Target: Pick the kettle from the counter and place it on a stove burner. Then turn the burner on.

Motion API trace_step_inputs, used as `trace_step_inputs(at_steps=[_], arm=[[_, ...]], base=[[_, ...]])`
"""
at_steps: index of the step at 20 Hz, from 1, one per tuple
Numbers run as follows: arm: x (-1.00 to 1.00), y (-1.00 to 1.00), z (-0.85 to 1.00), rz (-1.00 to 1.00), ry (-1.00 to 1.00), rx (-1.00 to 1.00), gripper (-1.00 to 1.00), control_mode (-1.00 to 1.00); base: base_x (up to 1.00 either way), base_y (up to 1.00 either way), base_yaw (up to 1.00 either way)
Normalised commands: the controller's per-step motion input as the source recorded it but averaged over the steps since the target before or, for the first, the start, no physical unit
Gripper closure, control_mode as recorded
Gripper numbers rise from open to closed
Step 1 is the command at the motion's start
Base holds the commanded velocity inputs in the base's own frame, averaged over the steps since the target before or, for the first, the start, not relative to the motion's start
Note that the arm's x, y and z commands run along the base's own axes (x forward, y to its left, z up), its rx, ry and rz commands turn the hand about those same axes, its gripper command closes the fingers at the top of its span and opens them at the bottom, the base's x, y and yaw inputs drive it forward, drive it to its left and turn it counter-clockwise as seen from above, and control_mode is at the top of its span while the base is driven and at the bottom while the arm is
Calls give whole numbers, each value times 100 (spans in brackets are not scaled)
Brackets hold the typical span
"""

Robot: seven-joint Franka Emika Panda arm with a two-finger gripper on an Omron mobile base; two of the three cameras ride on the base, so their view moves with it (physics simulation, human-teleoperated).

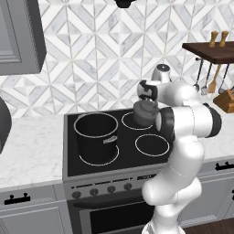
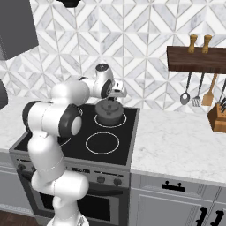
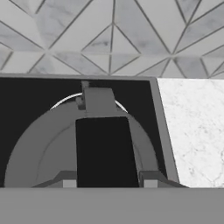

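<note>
While the kettle (image 2: 109, 112) is held just above the back-right stove burner (image 2: 121, 122) of the black cooktop, the gripper (image 3: 109, 183) is above it, fingers closed on its black handle (image 3: 106, 151). The counter (image 2: 185, 145) lies to the right.

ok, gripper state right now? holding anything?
Gripper: shut on the kettle, fingers clamped either side of its black handle, over the back-right stove burner.
</note>
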Motion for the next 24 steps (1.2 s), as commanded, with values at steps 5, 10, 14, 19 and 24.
trace_step_inputs(at_steps=[5,10,14,19,24], arm=[[30,0,0,0,0,0,100,-100],[32,0,-9,0,0,0,100,-100],[28,0,-11,0,0,0,100,-100],[20,0,-8,0,0,0,100,-100],[16,0,-17,0,0,0,100,-100]], base=[[0,0,0],[0,0,0],[0,0,0],[0,0,0],[0,0,0]])
